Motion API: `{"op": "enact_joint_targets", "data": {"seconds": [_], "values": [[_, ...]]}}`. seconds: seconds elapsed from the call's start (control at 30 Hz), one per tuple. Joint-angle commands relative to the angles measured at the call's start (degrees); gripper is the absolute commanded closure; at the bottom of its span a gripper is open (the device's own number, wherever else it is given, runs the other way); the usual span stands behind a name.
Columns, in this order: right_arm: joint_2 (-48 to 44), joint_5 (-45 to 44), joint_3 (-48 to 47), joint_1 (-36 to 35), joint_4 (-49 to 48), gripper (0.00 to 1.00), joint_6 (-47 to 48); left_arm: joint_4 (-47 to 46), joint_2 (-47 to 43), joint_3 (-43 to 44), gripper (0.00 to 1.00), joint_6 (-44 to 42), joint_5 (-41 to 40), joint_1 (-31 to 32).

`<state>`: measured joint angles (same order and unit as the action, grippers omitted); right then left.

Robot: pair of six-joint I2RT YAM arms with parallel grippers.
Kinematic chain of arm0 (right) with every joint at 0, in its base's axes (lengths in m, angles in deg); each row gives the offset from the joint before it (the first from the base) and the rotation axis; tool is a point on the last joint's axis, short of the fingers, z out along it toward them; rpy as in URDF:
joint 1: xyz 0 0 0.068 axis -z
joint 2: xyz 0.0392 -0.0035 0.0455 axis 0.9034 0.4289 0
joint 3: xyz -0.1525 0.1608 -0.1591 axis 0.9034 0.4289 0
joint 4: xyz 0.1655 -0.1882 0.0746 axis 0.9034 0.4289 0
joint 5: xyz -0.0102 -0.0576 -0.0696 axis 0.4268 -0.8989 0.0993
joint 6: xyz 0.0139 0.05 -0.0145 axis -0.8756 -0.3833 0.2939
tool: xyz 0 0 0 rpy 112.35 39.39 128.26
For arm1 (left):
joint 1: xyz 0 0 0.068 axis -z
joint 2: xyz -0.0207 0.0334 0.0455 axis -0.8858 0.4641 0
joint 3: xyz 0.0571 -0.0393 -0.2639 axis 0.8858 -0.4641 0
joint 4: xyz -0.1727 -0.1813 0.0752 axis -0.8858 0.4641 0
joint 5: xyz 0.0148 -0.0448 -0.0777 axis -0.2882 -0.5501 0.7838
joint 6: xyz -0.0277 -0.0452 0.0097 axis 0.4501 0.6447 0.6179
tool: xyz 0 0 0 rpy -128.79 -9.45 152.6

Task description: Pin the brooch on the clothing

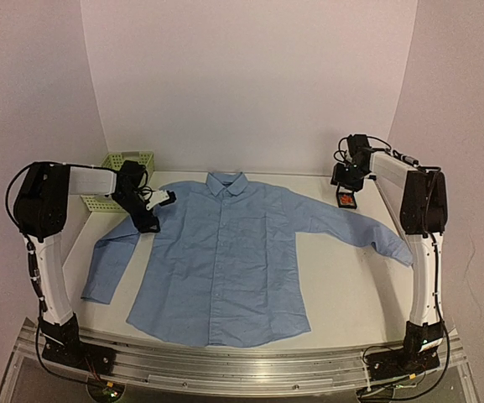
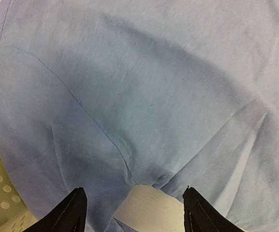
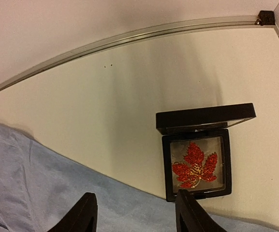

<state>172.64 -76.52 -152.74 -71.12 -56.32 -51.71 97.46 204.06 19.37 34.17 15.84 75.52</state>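
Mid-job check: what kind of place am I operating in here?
Most likely a lab test cell, not a home: plain white backdrop panels on three sides, an aluminium mounting rail at the near edge, and a shirt staged flat.

One each — shirt [image 1: 225,260], brooch [image 3: 194,166], box [image 3: 204,117], basket [image 1: 128,158]

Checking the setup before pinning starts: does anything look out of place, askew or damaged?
Nothing stands out. The shirt lies flat, front up; the brooch sits inside its open black box at the far right; the green basket stands at the far left.
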Motion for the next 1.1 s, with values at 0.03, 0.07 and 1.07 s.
{"op": "enact_joint_targets", "data": {"seconds": [0.03,0.07,1.07], "values": [[-0.4,-6.8,-3.0,0.0,2.8,0.38,9.5,10.5,-4.4,7.5,0.25,6.2,8.4,0.0],[0.3,-7.1,-3.4,0.2,2.8,0.37,10.5,11.0,-4.7,7.9,0.23,7.3,9.3,0.0],[8.8,-3.9,-7.5,1.7,3.5,0.29,17.8,-15.3,-22.1,-30.8,0.29,8.6,8.6,17.1]]}}
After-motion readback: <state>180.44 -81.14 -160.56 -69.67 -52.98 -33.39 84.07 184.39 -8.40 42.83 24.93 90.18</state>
